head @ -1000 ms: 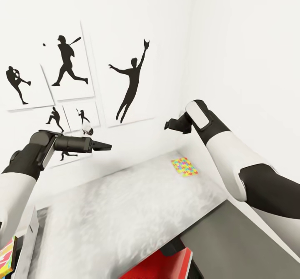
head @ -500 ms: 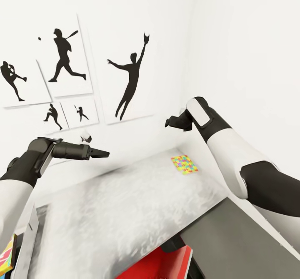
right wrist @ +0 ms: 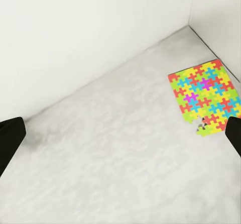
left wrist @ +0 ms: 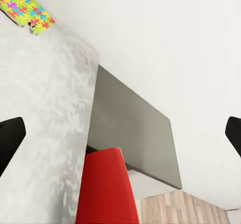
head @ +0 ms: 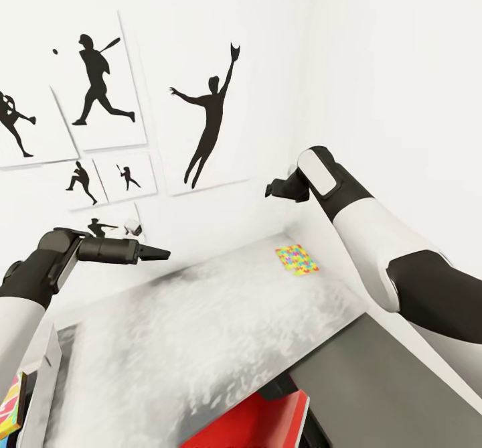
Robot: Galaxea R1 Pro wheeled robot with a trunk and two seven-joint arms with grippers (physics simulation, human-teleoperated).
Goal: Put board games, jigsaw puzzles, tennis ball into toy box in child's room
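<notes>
Both grippers, left (head: 157,254) and right (head: 269,191), hang open and empty above the table (head: 201,327) (a puzzle (head: 296,260) lies at its far corner).

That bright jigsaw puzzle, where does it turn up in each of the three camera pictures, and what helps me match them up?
Head view: the jigsaw puzzle lies flat near the table's far right corner, below the right gripper.
Left wrist view: the puzzle sits at the upper left corner, partly cut off.
Right wrist view: the puzzle lies at the right, near the wall corner.
Shared landmark: the pale mottled tabletop under it.
</notes>
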